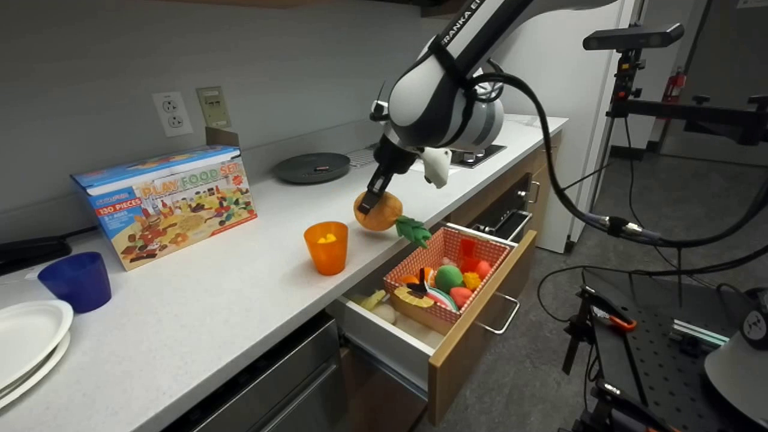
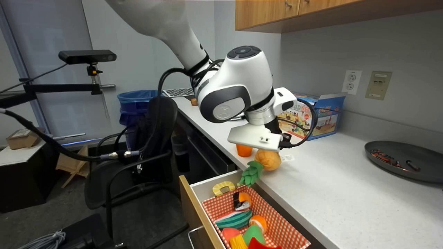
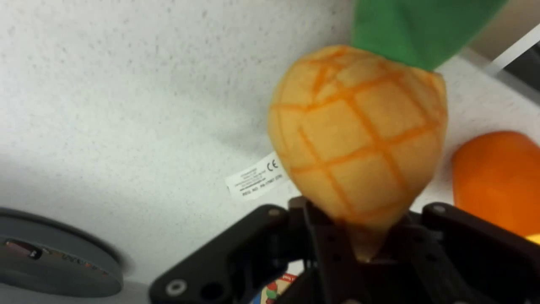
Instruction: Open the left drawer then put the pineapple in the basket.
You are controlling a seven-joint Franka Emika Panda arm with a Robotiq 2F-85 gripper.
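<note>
The left drawer, with a light-brown wood front and metal bar handle, stands pulled open; it also shows in an exterior view. The red-and-white checked basket sits inside it, holding several toy foods. The pineapple is yellow-orange with green leaves. It is at the counter's front edge, leaves pointing over the drawer. My gripper is shut on its rounded end, seen between the fingers in the wrist view. I cannot tell whether the pineapple touches the counter. The fingertips are hidden in an exterior view, behind the white wrist housing.
An orange cup stands on the counter close beside the pineapple. A play food box, a dark pan, a blue cup and white plates are also on the counter. A toy pineapple slice lies in the drawer by the basket.
</note>
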